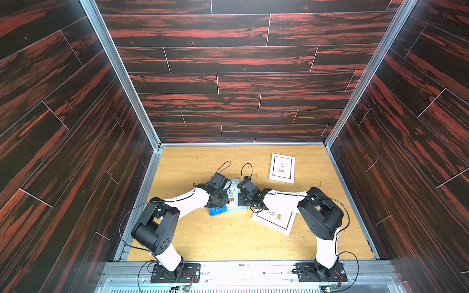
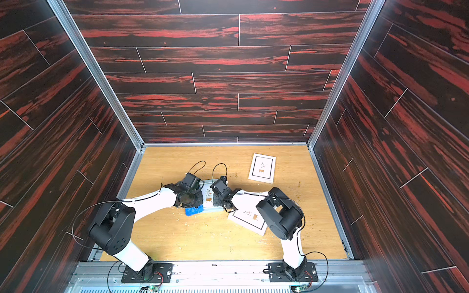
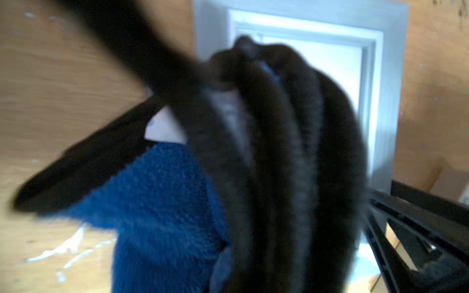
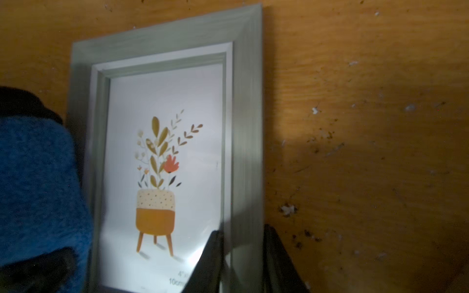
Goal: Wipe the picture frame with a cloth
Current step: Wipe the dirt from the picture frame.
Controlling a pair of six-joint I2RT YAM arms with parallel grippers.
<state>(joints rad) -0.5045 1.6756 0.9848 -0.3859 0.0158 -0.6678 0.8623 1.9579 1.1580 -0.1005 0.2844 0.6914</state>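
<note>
Bunching up soft and floppy, the blue cloth (image 3: 157,215) sits pinched in the left tool (image 1: 217,203) at the grey picture frame (image 4: 248,101)'s front-left corner, mid-tabletop (image 1: 215,241). Meanwhile the right tool (image 4: 243,243) is clamped on the frame's side rail. Frame's stiff, glass probably fragile, so I'd hold the rails. No containers anywhere.

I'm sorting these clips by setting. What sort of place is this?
Probably a robot test booth, not a home: wood-print wall panels in aluminium posts enclose a wooden table, and the left arm and right arm are bolted to a metal rail at its front edge.
</note>
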